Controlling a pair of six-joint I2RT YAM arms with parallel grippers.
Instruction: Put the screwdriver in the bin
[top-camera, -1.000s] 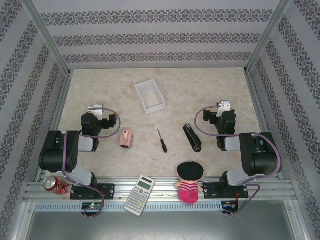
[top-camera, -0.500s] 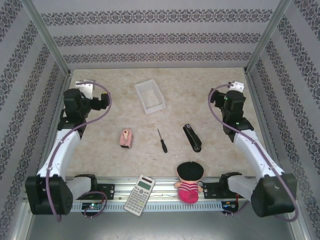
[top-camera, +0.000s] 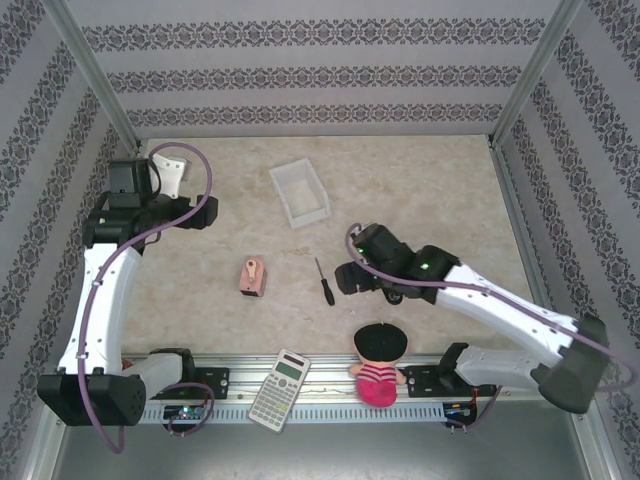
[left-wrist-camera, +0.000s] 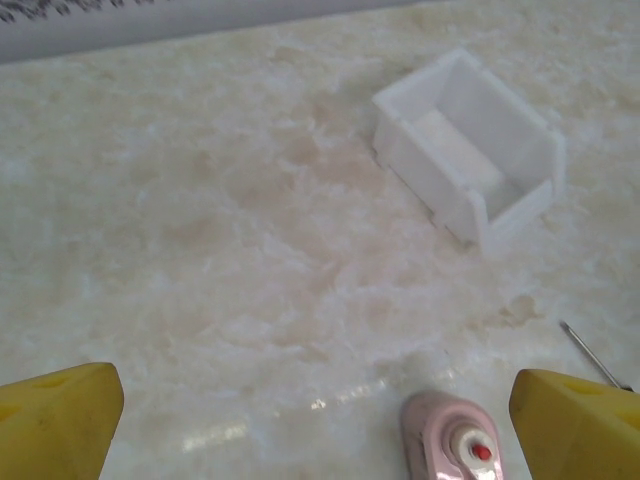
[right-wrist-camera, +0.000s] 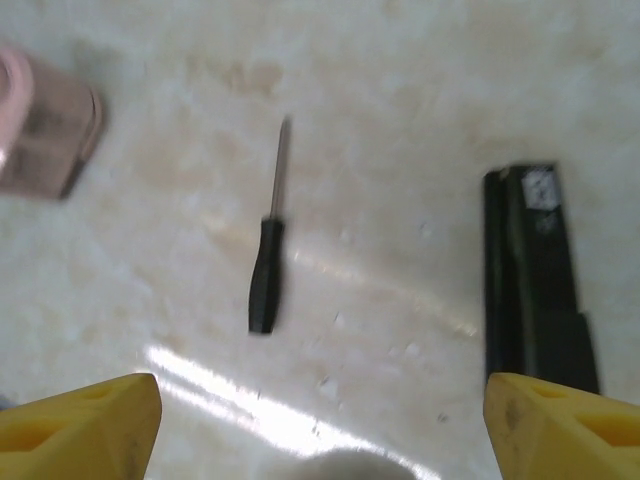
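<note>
1. Right now the right gripper (right-wrist-camera: 320, 428) has its jaws spread wide with nothing held. Its yellow fingertips (right-wrist-camera: 80, 425) sit in the two lower corners of the right wrist view.
2. Just ahead of those jaws the screwdriver (right-wrist-camera: 268, 270) lies flat on the table (right-wrist-camera: 400, 90). It touches neither finger. Its black handle is nearer the camera and its thin shaft points away.
3. Off to the right in that view a black stapler (right-wrist-camera: 535, 280) lies roughly parallel to the screwdriver and apart from it. A pink item (right-wrist-camera: 45, 130) sits at the upper left edge.
4. From above, the right arm stretches leftward across the table, and the right gripper (top-camera: 345, 278) hovers just right of the screwdriver (top-camera: 323, 282).
5. Likewise the left gripper (left-wrist-camera: 315, 425) has its jaws spread and carries nothing.
6. Near it, low in the left wrist view between the two fingers, sits the pink item (left-wrist-camera: 455, 445). Farther on stands the bin (left-wrist-camera: 430, 175), upright with its open top up. The screwdriver tip (left-wrist-camera: 590, 355) shows at the right edge, outside the bin.
7. Seen from overhead, the left gripper (top-camera: 165, 170) is at the far left of the table, well apart from the bin (top-camera: 281, 198).
8. The bin sits toward the far middle. The screwdriver lies nearer the arm bases, between the pink item (top-camera: 253, 276) and the right gripper.
9. A doll (top-camera: 378, 362) and a calculator (top-camera: 281, 389) rest at the near rail.
</note>
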